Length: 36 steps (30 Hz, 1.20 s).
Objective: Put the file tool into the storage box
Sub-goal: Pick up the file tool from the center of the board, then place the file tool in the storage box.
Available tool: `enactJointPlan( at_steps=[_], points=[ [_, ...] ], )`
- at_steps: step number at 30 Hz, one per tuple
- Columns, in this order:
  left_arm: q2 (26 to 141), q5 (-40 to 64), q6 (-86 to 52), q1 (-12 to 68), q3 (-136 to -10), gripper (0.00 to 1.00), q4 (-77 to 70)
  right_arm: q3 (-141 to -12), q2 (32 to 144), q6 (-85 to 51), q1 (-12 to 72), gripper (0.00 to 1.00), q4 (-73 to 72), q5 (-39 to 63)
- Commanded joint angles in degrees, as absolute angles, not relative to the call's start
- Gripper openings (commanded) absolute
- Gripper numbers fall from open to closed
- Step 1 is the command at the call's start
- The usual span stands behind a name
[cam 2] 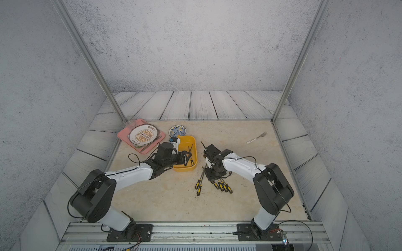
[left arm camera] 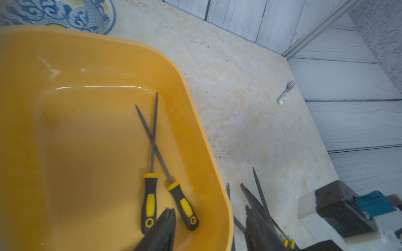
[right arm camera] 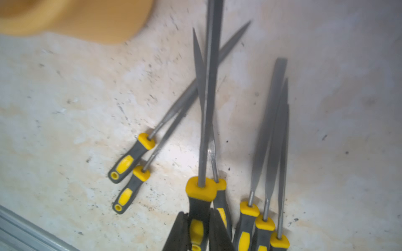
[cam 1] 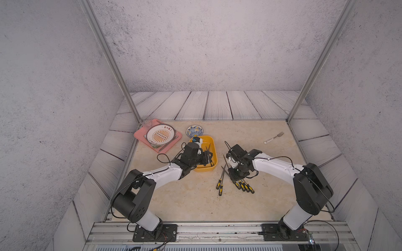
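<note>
The step in hand is the pickup. The right tool (right arm camera: pixel 197 214) pinches one file (right arm camera: pixel 208 108) by its handle, in the pile near the desk's middle. The storage box (left arm camera: pixel 87 141), just toward the left edge, holds two files, and the left tool (cam 1: pixel 206 158) hangs spread and empty above it. The next move likely calls for lifting the file clear of its neighbours, then carrying it over the box's low wall.

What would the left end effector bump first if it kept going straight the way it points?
Likely the right wall or rim of the yellow plastic storage box, or the desk just beyond it. The open left end effector points at a slant across the box; depth is unclear.
</note>
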<state>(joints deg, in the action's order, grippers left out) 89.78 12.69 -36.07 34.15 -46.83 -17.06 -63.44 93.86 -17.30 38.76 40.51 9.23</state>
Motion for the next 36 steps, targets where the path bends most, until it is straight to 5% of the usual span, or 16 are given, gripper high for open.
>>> enactJointPlan(
  at_steps=[1, 17, 23, 27, 31, 36],
  points=[
    [91.6, 17.2, -36.8, 36.2, -49.0, 0.56, -22.0, -64.8, 92.9, -16.0, 39.1, 0.01, 40.0, 11.2],
    [98.4, 22.0, -37.9, 40.2, -53.7, 0.52, -23.3, -70.4, 88.5, -15.0, 39.1, 0.03, 40.3, 16.0],
    [98.9, 24.6, -38.7, 40.2, -54.0, 0.00, -24.4, -70.9, 88.4, -15.5, 39.0, 0.03, 40.6, 14.3],
    [97.9, 23.7, -38.4, 40.0, -53.3, 0.00, -23.7, -70.8, 87.9, -16.0, 39.0, 0.05, 40.4, 13.1],
    [95.6, 21.1, -35.6, 38.8, -53.8, 0.00, -21.1, -69.9, 86.5, -17.1, 39.0, 0.28, 39.1, 11.7],
    [91.8, 10.3, -30.4, 35.7, -54.9, 0.00, -16.3, -68.1, 84.8, -17.5, 39.0, 0.34, 37.5, 10.6]
  ],
)
